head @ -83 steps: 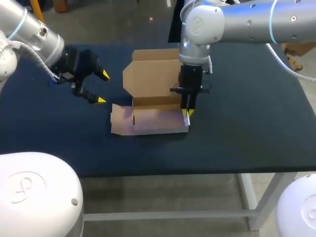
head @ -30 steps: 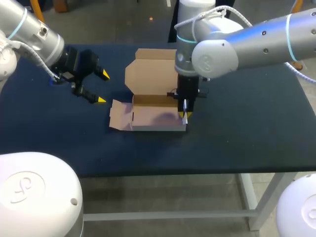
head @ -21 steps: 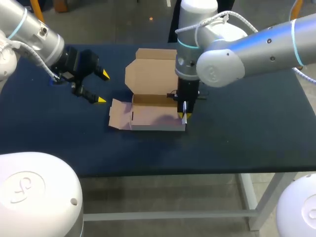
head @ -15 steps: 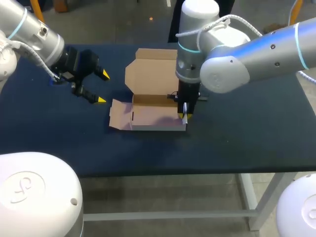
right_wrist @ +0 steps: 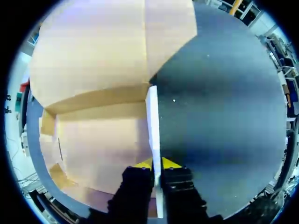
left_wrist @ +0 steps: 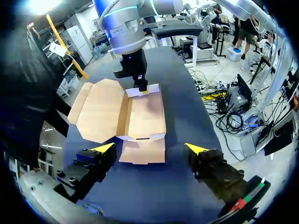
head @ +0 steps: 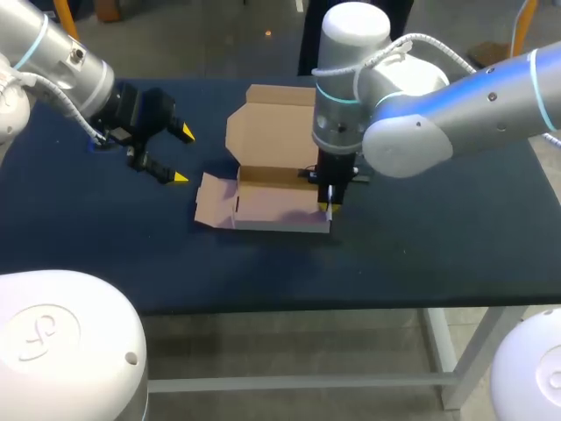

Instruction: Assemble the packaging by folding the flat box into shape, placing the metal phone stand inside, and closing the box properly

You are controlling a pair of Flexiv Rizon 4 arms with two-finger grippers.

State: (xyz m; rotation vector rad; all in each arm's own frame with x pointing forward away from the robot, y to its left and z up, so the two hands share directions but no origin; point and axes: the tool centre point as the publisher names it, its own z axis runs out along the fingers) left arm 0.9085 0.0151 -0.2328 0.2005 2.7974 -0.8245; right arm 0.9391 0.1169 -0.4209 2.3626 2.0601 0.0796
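Box flap half-hidden between right jaws

The head view looks down on the worktop from above and behind. The left wrist view faces the box from some way off. The right wrist view hangs close over its side wall. All 3 share the box.

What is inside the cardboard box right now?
Only bare cardboard floor shows inside the box; nothing lies on it. The right gripper is shut on the side wall and hides the corner just below its fingers.
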